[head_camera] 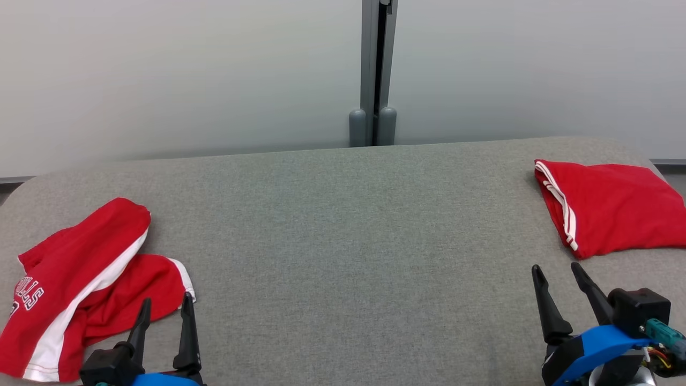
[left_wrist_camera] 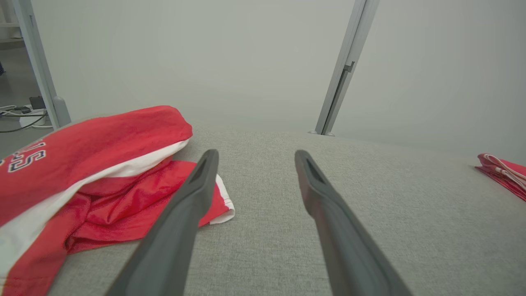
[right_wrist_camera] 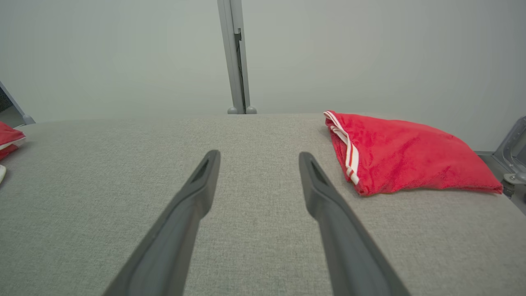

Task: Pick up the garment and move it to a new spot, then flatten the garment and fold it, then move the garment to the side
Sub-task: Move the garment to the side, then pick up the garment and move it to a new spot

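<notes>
1. Nearest, well on this side of the grey post (head_camera: 373,69) and to its left: left end effector (head_camera: 166,298), both fingers spread wide, nothing between them.
2. Equally near, but to the right of the grey post: right end effector (head_camera: 556,266), also wide open and empty, over bare tabletop (head_camera: 343,241).
3. A little farther, far to the left of the grey post: crumpled garment (head_camera: 80,279), red with a white side stripe and some lettering, lying in loose folds on the tabletop. White-hemmed corner just beside one finger of the left end effector in the left wrist view; touching or not, impossible to tell.
4. Farther again, far to the right of the grey post: folded garment (head_camera: 611,206), red with white stripes along one edge, a neat flat packet, apart from the right end effector.
5. Farthest: the grey post itself, upright behind the middle of the tabletop's far edge, against a pale wall (head_camera: 161,69).
6. Progress, as a judgement: probably the very start for the crumpled garment. Not yet picked up, moved, flattened, folded or put aside. Folded garment looking like finished work, so likely nothing more to do there.
7. Likely next: closing the left end effector on the crumpled garment near the hem, then carrying it to the bare middle in front of the grey post.
</notes>
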`<state>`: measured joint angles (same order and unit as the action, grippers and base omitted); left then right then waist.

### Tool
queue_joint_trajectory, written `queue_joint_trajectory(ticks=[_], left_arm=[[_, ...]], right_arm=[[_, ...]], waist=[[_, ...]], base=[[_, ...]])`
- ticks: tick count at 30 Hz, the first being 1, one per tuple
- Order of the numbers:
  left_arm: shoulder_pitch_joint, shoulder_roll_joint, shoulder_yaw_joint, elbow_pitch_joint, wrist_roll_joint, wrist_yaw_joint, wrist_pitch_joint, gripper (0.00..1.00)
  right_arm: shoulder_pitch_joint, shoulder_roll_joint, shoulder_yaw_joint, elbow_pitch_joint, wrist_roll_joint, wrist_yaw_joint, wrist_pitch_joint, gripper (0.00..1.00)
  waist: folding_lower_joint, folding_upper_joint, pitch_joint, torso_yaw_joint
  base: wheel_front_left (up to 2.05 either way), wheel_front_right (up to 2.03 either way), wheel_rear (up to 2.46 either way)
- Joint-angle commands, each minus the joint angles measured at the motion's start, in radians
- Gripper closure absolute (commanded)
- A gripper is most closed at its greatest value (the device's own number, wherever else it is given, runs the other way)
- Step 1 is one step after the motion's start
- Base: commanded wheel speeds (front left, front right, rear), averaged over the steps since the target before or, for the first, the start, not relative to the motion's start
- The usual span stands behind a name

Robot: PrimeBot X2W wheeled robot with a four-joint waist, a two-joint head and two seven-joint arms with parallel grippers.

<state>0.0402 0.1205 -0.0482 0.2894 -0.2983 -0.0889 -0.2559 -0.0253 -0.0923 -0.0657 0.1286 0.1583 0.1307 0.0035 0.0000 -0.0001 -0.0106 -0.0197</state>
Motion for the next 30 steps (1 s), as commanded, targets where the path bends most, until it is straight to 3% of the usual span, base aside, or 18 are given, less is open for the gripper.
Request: queue_joint_trajectory(ticks=[1,10,17,30], left_arm=[[0.001,0.005,-0.004,0.005,-0.002,-0.003,0.003,0.0],[-0.021,0.014,-0.015,0.004,-0.002,0.007,0.015,0.0],[-0.013,0.021,-0.021,-0.015,-0.003,0.014,0.022,0.0],[0.023,0.035,-0.026,-0.069,-0.007,0.039,0.053,0.0]], right_arm=[[0.012,0.007,0.003,0.004,-0.007,0.0,0.0,0.0],[0.009,0.025,0.001,0.006,-0.037,0.0,-0.003,0.0],[0.023,0.031,-0.011,-0.006,-0.041,0.0,0.002,0.0],[0.052,0.037,0.008,-0.035,-0.041,0.0,0.018,0.0]], waist=[[0.0,0.0001,-0.003,-0.008],[0.0,0.0001,-0.004,-0.021],[0.0,0.0001,-0.004,0.008],[0.0,0.0001,-0.006,0.218]], base=[[0.0,0.0,0.0],[0.0,0.0,0.0],[0.0,0.0,0.0],[0.0,0.0,0.0]])
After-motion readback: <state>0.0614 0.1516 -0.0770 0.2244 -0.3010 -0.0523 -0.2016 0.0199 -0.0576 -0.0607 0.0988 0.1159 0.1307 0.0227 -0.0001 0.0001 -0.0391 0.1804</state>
